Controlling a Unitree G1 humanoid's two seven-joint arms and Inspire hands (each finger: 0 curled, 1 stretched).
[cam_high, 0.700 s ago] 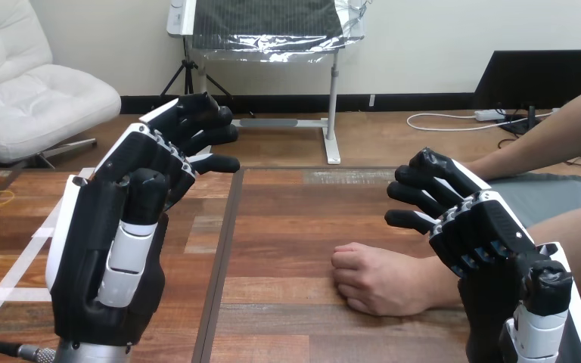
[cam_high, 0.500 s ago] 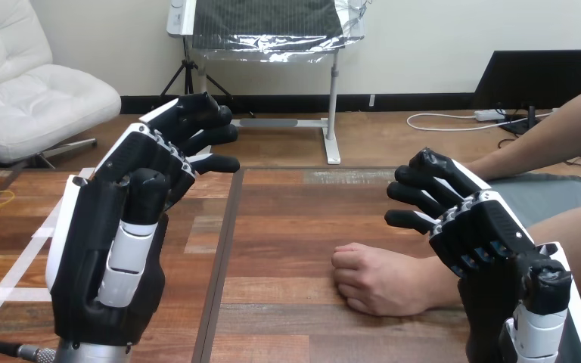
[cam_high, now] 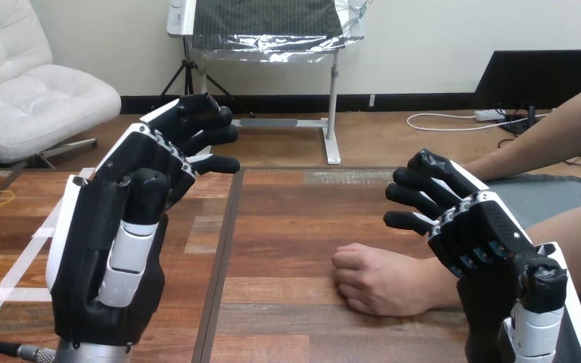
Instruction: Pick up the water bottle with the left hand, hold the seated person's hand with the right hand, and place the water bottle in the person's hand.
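Note:
My left hand (cam_high: 113,234) is raised over the left part of the wooden table (cam_high: 302,212), palm toward me, fingers relaxed and holding nothing. My right hand (cam_high: 492,249) is raised at the right, fingers loosely bent and empty. The person's hand (cam_high: 378,278) rests on the table as a loose fist, just left of my right hand and lower than its fingers. Whether my right hand touches the person's wrist I cannot tell. The person's other forearm (cam_high: 560,136) reaches in from the upper right, beyond my right hand.
A dark seam (cam_high: 223,249) runs front to back through the table between my hands. White tape lines (cam_high: 23,261) cross the wood at the left. A yellow rubber band (cam_high: 0,198) lies near the far left edge.

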